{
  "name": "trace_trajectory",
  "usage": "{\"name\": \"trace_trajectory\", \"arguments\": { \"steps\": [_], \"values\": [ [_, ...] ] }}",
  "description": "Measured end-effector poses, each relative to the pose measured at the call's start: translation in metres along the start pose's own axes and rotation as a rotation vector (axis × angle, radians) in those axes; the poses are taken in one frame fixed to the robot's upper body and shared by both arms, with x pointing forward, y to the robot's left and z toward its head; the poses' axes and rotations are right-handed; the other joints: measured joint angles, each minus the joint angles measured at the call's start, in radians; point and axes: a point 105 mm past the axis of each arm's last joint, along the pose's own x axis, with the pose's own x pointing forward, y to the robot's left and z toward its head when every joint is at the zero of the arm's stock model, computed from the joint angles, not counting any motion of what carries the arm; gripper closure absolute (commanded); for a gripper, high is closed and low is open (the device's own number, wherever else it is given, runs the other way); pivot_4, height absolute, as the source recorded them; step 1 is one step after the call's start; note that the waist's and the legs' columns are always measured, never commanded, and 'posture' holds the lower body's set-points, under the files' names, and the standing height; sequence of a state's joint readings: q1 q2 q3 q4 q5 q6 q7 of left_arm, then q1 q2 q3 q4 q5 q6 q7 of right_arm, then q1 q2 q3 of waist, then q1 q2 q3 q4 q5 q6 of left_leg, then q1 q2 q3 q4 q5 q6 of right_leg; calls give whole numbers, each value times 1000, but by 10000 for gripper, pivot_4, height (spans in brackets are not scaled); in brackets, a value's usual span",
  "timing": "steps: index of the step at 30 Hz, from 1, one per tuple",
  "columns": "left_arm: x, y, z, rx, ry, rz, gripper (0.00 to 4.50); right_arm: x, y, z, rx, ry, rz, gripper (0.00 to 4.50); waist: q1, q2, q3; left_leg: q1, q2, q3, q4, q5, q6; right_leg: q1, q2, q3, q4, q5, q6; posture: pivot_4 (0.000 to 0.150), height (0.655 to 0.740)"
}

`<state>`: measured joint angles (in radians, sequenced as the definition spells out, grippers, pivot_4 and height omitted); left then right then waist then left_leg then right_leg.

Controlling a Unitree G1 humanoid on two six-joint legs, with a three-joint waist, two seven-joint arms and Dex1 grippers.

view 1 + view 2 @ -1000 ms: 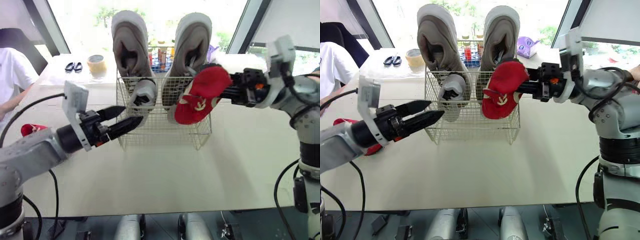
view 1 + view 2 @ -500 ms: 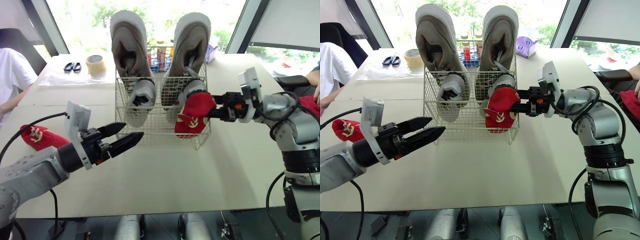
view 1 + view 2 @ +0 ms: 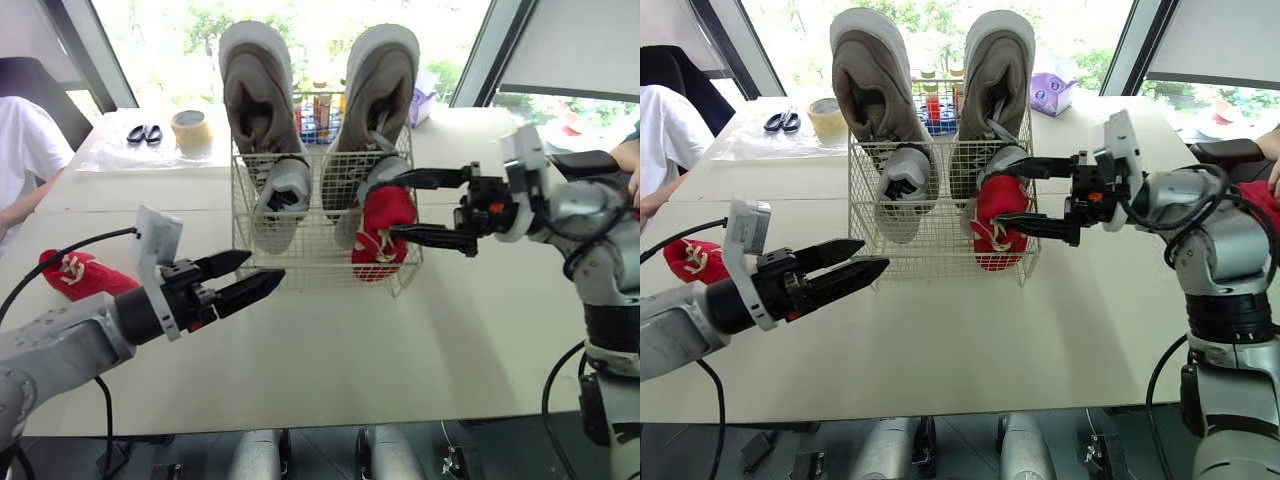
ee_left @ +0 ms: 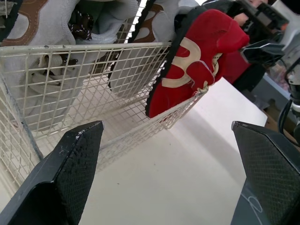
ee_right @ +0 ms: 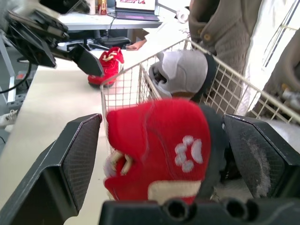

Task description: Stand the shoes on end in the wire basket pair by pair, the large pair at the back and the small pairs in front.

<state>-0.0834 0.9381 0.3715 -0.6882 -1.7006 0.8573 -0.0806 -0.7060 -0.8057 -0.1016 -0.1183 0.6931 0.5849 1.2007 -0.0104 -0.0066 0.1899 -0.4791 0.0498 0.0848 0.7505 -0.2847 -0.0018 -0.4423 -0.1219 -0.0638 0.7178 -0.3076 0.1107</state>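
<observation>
My right gripper (image 3: 995, 196) gapes around the small red fabric shoe (image 3: 382, 232) upended front-right in the white wire basket (image 3: 930, 250); my left gripper (image 3: 265, 266) hangs spread-fingered before the basket; the red mate (image 3: 80, 275), probably soft and light, lies left of the basket; I'd pinch its heel.

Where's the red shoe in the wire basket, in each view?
Left eye view: red shoe stands in the wire basket's front right corner.
Right eye view: shoe in that same corner.
Left wrist view: shoe leaning over the basket's front rim.
Right wrist view: shoe before a grey shoe.
Shared landmark: the basket.
</observation>
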Motion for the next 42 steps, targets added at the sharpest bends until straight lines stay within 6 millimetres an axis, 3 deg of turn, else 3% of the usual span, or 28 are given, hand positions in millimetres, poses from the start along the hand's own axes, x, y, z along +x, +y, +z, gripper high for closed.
{"name": "trace_trajectory", "arguments": {
  "steps": [4, 10, 15, 18, 21, 25, 28, 30, 33, 36, 39, 42],
  "values": [
    [0, 0, 0, 0, 9, -3, 0, -4, 8, 3, 14, 20, -9, 388, 2, 0, 0, 0, 0, 0, 0, 0, 0, 0, 0, 0, 0, 0, 0, 1500, 6675],
    [-4, 3, -2, 3, 45, 1, 0, -19, 4, 13, 19, 32, -84, 388, 0, 0, 0, 0, 0, 0, 0, -1, 2, 0, 0, 0, 0, 0, -1, 1500, 6675],
    [-13, 5, 14, -47, -1, -14, 0, -31, -3, 30, -21, 17, -159, 388, 0, 0, 0, 0, 1, 0, 0, -1, 2, -1, -1, 0, 0, 0, -1, 1500, 6675],
    [-22, 22, 25, -15, -14, 92, 0, -38, -10, 42, -47, 18, -194, 388, -1, 1, 0, 0, 0, 0, -1, -3, 5, -1, -1, 0, 0, 0, -1, 1500, 6675],
    [-45, 51, 56, 15, -85, 264, 0, -45, -10, 62, -34, -8, -177, 388, -1, 1, 0, 0, 0, 1, -1, -3, 6, -2, 0, 0, 0, 0, -1, 1500, 6675],
    [-92, 92, 109, 31, -200, 535, 0, -41, 8, 92, -14, -76, -24, 388, -3, 0, 1, 0, 1, 1, -2, -4, 6, -3, 1, 0, 0, 0, -1, 1500, 6675],
    [-134, 125, 127, 8, -202, 798, 0, -35, 18, 97, -6, -79, 61, 388, -5, 0, 1, 0, 0, 3, -4, -4, 6, -5, 1, 1, 0, 0, 0, 1500, 6675],
    [-165, 147, 125, -35, -148, 994, 0, -29, 23, 93, -1, -51, 110, 388, -7, 0, 1, -1, 1, 4, -5, -4, 6, -6, 1, 1, 0, 0, 0, 1500, 6675],
    [-220, 172, 107, -175, -20, 1312, 0, -20, 28, 84, 2, -3, 177, 388, -7, 0, 1, -2, 1, 7, -7, -4, 6, -14, 1, 3, 0, 1, 3, 1500, 6675],
    [-247, 175, 93, -309, 38, 1446, 0, -18, 27, 79, -5, 22, 195, 388, -3, -4, 1, -3, 1, 8, -8, -3, 5, -16, 1, 4, 0, 2, 3, 1500, 6675],
    [-253, 175, 79, -387, 104, 1486, 0, -16, 26, 75, -9, 29, 203, 388, 1, -5, 1, -3, 1, 8, -8, -1, 0, -16, -1, 4, 0, 2, 3, 1500, 6675],
    [-243, 181, 60, -463, 131, 1453, 0, -14, 25, 72, -10, 28, 205, 388, 0, -5, 1, -3, 2, 8, -8, 0, -1, -16, -2, 4, 1, 2, 3, 1500, 6675]
  ]
}}
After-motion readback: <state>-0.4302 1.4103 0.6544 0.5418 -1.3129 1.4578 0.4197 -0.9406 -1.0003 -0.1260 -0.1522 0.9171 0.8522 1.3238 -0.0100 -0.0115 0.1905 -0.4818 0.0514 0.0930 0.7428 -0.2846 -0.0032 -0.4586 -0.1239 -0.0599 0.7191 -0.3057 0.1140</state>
